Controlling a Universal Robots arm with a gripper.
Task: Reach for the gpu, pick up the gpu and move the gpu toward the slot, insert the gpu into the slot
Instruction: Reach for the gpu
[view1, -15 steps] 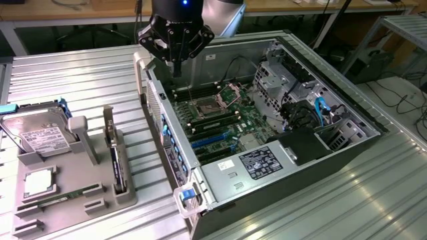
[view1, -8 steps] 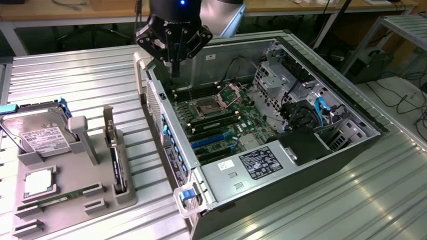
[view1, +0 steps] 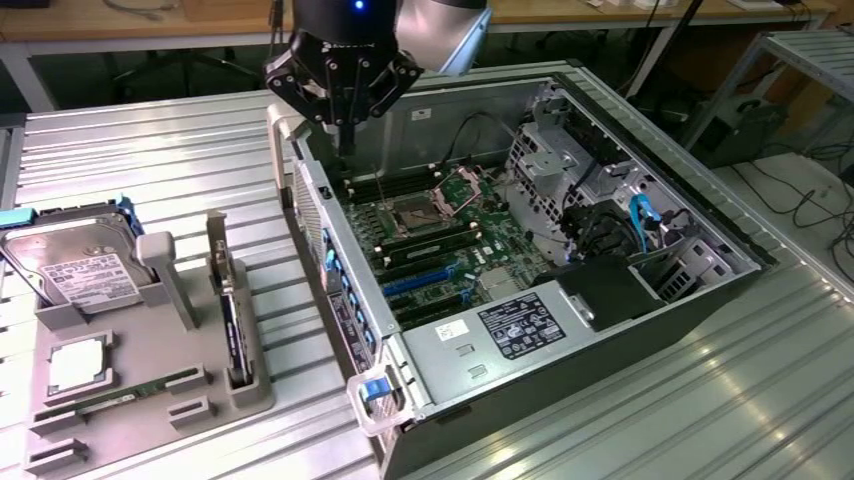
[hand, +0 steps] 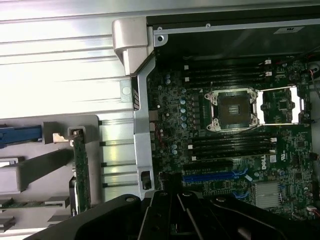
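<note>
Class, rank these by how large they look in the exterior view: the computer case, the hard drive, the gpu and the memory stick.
1. case
2. hard drive
3. gpu and memory stick, unranked: both look like thin strips, and the gpu stands edge-on, which hides its broad face.

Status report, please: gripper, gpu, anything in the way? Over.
Gripper shut, empty, above the open case wall. Gpu on edge in grey holder, untouched. Nothing lies over it.

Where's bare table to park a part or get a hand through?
Free: table beyond the tray, and the wide stretch on the case's near side at the exterior view's right. Tight: the strip between tray and case. The tray and the case interior are packed.
</note>
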